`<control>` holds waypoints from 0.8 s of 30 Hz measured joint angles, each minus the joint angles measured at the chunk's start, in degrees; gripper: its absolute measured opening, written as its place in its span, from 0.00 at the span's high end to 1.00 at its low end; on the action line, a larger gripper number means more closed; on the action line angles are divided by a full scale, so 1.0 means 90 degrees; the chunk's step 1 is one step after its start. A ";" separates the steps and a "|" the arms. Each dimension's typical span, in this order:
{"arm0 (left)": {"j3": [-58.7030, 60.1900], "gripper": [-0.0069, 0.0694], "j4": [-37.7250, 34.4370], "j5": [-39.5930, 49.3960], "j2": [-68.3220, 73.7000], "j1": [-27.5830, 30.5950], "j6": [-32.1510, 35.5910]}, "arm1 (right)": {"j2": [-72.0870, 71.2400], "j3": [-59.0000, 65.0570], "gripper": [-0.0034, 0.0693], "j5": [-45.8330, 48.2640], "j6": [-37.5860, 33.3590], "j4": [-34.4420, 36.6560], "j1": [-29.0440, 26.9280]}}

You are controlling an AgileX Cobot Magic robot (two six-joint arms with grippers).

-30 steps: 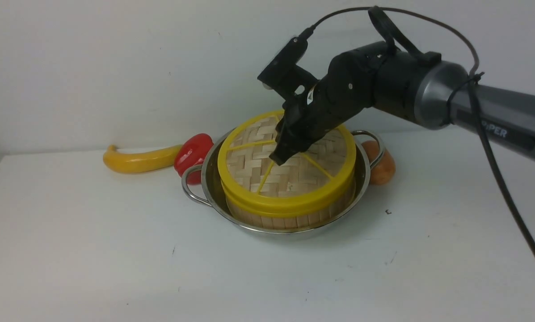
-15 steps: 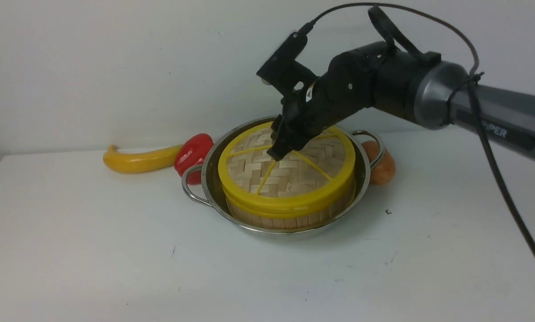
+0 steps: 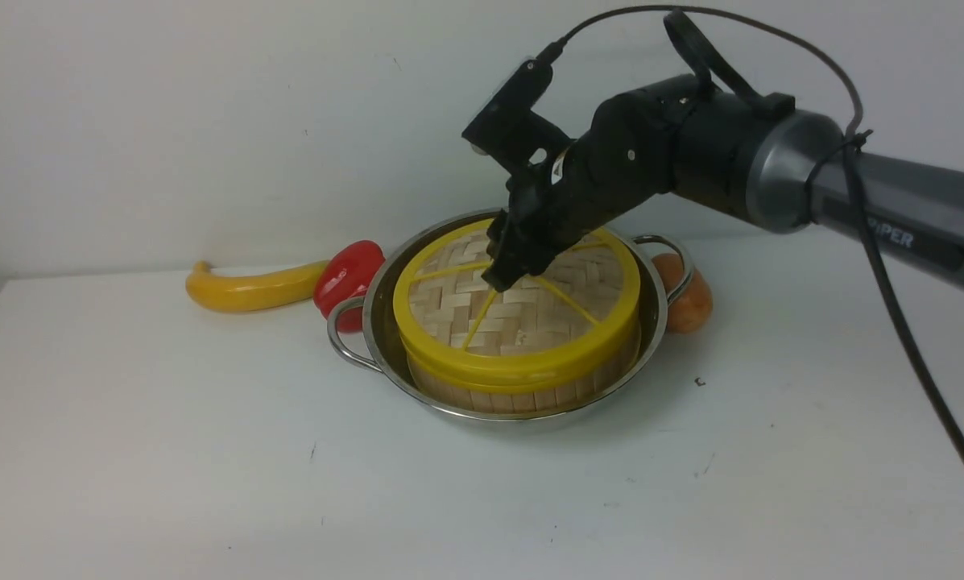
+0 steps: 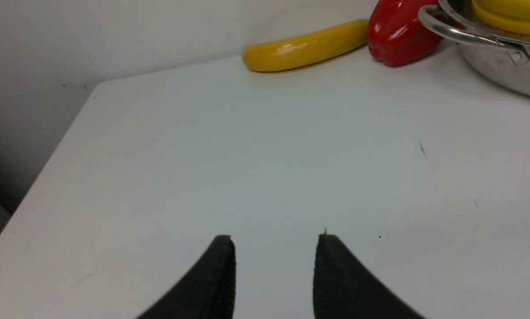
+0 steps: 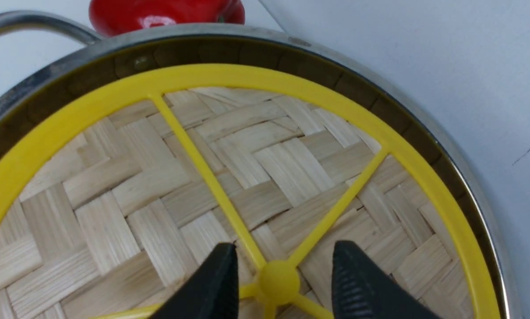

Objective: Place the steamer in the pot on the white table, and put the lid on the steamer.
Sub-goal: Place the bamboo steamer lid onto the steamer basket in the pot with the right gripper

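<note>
The steel pot [image 3: 653,321] stands on the white table [image 3: 208,451] with the bamboo steamer [image 3: 522,396] inside it. The woven lid [image 3: 522,322] lies flat on the steamer, so the steamer's contents are hidden. My right gripper [image 3: 504,274] hovers over the lid's centre. In the right wrist view this gripper [image 5: 286,244] is open, its fingers standing either side of the yellow knob [image 5: 278,282] with a gap on each side. My left gripper [image 4: 275,238] is open and empty above bare table, left of the pot [image 4: 499,75].
A long yellow vegetable [image 3: 248,287] and a red pepper [image 3: 346,278] lie behind the pot's left handle. An orange vegetable [image 3: 689,302] sits against its right handle. The table's left edge [image 4: 48,159] is near my left gripper.
The right gripper's jaws have spread and let go of the lid's knob. The lid, tilted a second ago, has settled flat on the steamer. The left gripper has not moved.
</note>
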 joint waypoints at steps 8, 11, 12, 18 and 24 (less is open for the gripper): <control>0.0000 0.59 0.0000 0.0000 0.0000 0.0000 0.0000 | 0.0137 -0.0006 0.53 0.0328 0.0115 0.0033 0.0000; 0.0000 0.59 0.0000 0.0000 0.0000 0.0000 0.0000 | 0.0185 -0.0048 0.53 0.0374 0.0099 0.0055 0.0000; 0.0000 0.59 0.0000 0.0000 0.0000 0.0000 0.0000 | 0.0201 -0.0064 0.53 0.0393 0.0068 0.0055 0.0000; 0.0000 0.59 0.0000 0.0000 0.0000 0.0000 0.0000 | 0.0187 -0.0066 0.53 0.0305 0.0034 0.0049 0.0000; 0.0000 0.59 0.0000 0.0000 0.0000 0.0000 0.0000 | -0.0198 -0.0054 0.53 -0.0195 0.0181 0.0022 0.0007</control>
